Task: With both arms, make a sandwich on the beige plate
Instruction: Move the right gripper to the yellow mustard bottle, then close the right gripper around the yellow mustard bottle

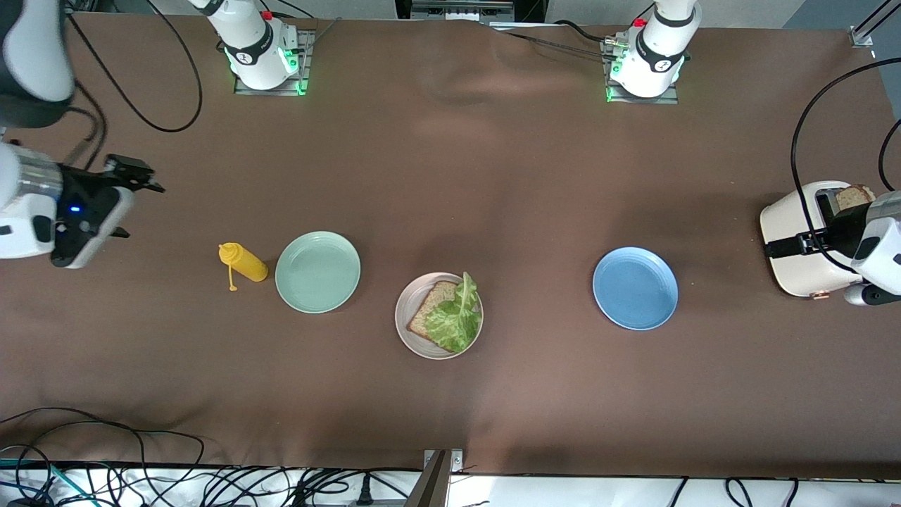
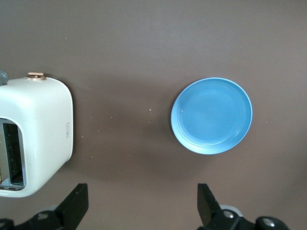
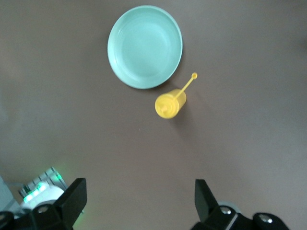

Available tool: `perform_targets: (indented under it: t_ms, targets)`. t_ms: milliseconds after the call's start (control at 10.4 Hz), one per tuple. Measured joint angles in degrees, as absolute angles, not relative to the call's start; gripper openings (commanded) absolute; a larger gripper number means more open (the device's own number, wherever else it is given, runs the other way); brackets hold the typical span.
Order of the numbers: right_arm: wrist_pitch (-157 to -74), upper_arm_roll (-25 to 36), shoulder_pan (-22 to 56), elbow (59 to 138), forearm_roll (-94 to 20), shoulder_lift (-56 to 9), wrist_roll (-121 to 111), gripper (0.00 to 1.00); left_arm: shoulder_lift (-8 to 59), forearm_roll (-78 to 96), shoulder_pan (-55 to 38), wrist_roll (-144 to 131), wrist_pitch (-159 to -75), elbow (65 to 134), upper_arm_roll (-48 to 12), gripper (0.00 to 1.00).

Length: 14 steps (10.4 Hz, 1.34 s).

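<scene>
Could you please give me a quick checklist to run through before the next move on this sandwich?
1. Base layer: bread slice lies on the beige plate with the lettuce leaf on it: ok.
2. Top slice on the sandwich: not ok, still missing.
3. Second slice available: one stands in the toaster slot: ok.
4. Left gripper open, holding nothing, over the table between the toaster and the blue plate: ok.
5. Right gripper open, holding nothing, moving above the mustard bottle end: ok.
6. Whether the toast is loose in its slot: cannot tell.
</scene>
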State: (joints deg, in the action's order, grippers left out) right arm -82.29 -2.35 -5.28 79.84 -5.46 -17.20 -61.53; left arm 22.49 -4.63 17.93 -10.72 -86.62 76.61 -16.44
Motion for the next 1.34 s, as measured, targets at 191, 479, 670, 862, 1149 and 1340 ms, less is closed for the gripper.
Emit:
perform_targets:
  t_ms: [191,479,670,862,1149,1340]
  targets:
    - [-83.0,-2.3,-13.4,83.4,-9.0,-17.8,-78.7,1.00,22.5,-4.6,17.9,-10.7,-86.6,76.6,-16.4,1.00]
    - [-83.9,-2.1,-21.7,85.6,-18.4,-24.4,-98.4,1.00,22.6,-4.6,18.0,-10.7,-86.6,76.6,-16.5,1.00]
    - [-85.3,-2.1,-24.6,85.8,-23.6,-31.9,-108.2,1.00,22.6,-4.6,18.0,-10.7,-86.6,76.6,-16.5,1.00]
    - [-86.2,-2.1,-25.4,85.8,-29.7,-38.2,-116.2,1.00,22.6,-4.6,18.0,-10.7,-86.6,76.6,-16.4,1.00]
    - [-86.7,-2.7,-25.4,85.7,-36.9,-44.5,-123.2,1.00,23.0,-4.6,17.8,-10.7,-86.6,76.6,-16.5,1.00]
    - [-87.5,-4.3,-25.4,85.7,-41.5,-47.7,-127.2,1.00,23.1,-4.6,17.9,-10.7,-86.6,76.6,-16.5,1.00]
